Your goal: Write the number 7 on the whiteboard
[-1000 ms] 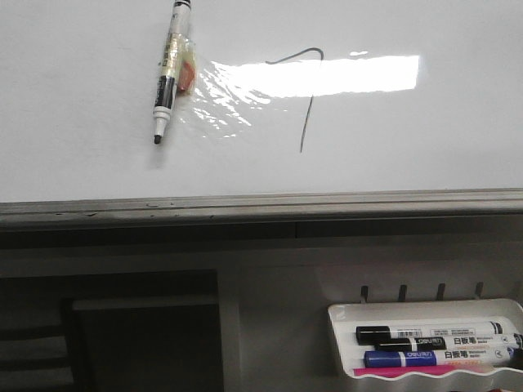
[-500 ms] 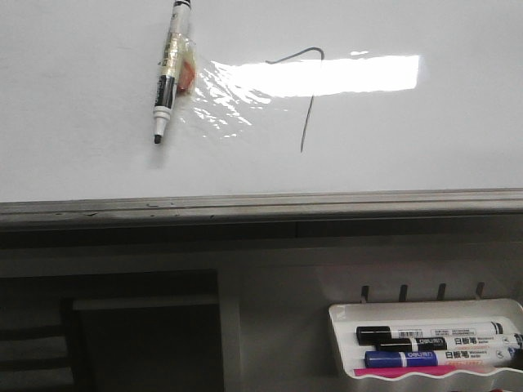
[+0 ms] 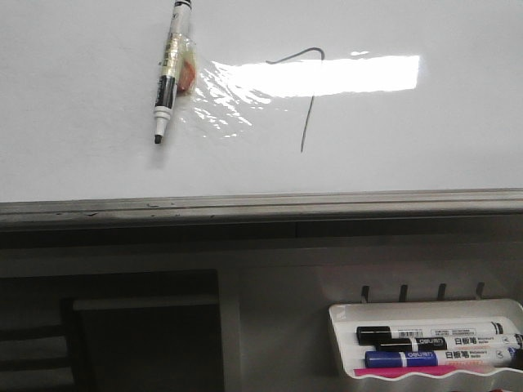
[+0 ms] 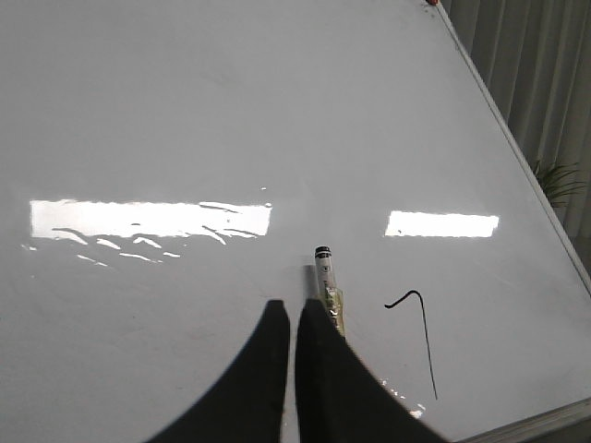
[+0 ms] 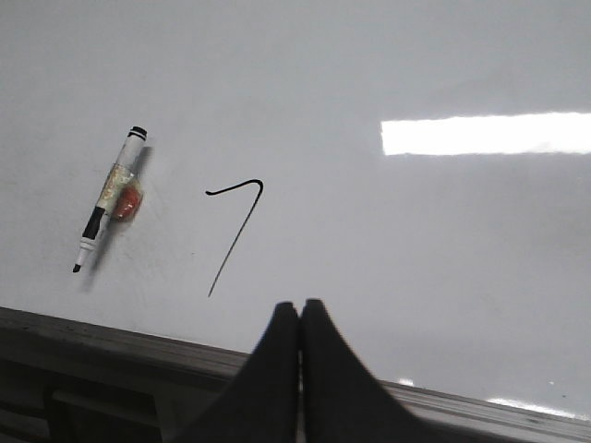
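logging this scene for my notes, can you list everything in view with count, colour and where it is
whiteboard: 1, glossy white with a grey edge rail, fills the upper front view
number 7: 1, thin dark line, drawn on the board, partly under the glare
marker on the board: 1, white and black, uncapped, wrapped in clear tape with an orange bit, left of the 7
marker tray: 1, white, below the board at lower right
markers in the tray: at least 3, black and blue caps, lying flat
left gripper: 1, black, shut, empty
right gripper: 1, black, shut, empty
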Robot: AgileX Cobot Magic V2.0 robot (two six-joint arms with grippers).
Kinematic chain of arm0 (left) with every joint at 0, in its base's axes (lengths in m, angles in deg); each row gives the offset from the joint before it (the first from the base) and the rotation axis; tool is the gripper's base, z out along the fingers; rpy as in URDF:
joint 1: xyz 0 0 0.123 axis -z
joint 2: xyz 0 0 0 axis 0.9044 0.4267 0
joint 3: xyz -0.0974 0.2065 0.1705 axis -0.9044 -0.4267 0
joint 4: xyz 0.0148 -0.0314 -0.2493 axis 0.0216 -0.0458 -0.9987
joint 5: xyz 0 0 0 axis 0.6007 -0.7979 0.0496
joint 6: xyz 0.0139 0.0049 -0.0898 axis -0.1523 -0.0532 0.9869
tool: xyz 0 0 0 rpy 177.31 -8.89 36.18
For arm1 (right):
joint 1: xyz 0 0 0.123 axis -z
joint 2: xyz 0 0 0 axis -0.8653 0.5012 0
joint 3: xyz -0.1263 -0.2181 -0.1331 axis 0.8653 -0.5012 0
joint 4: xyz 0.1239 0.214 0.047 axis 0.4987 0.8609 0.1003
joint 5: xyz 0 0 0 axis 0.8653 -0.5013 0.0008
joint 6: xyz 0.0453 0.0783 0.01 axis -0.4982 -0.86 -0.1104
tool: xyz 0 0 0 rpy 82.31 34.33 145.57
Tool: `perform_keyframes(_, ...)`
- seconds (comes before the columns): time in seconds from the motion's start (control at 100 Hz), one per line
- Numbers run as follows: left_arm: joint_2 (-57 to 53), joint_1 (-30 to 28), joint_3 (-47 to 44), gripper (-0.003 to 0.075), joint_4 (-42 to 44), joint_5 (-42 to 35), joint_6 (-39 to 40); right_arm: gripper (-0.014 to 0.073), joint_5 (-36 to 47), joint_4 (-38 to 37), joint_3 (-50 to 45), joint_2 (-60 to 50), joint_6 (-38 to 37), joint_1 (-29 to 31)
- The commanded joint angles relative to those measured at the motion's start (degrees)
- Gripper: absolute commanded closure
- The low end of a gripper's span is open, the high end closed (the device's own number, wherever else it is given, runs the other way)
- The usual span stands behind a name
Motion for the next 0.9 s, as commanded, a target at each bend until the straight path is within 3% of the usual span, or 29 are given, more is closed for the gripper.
perform_keyframes(0.0, -1.2, -0.1, 0.7, 0.0741, 0.2, -1.0, -0.1, 0.0657, 1.6, 2.1, 1.3, -0.6, 0.4, -0.1)
perform_keyframes(0.1, -0.9, -0.1, -0.2, 0.0741, 0.9, -3.6, -0.1, 0.0657, 1.6, 2.1, 1.3, -0.6, 0.4, -0.1)
perform_keyframes(0.15, -0.4, -0.4, -0.9, 0.0741, 6.8, -3.9, 2.5, 0.0657, 1.6, 2.1, 1.3, -0.6, 0.4, -0.1)
perform_keyframes(0.27, 2.8, -4.5, -2.6, 0.0741, 32.6, -3.6, 18.5, 0.0657, 1.6, 2.1, 1.3, -0.6, 0.4, -0.1)
perform_keyframes(0.46, 6.5, -19.3, -3.6, 0.0741, 59.9, 4.5, 47.6, 0.0657, 1.6, 2.1, 1.3, -0.6, 0.4, -0.1)
perform_keyframes(0.57, 6.0, -27.8, -5.0, 0.0741, 66.2, 6.3, 55.4, 0.0657, 1.6, 2.1, 1.3, -0.6, 0.4, -0.1)
perform_keyframes(0.71, 3.0, -33.1, -7.3, 0.0741, 75.0, 6.3, 65.3, 0.0657, 1.6, 2.1, 1.3, -0.6, 0.4, -0.1)
perform_keyframes(0.89, -1.5, -37.3, -10.7, 0.0741, 75.8, 7.4, 67.3, 0.0657, 1.6, 2.1, 1.3, -0.6, 0.4, -0.1)
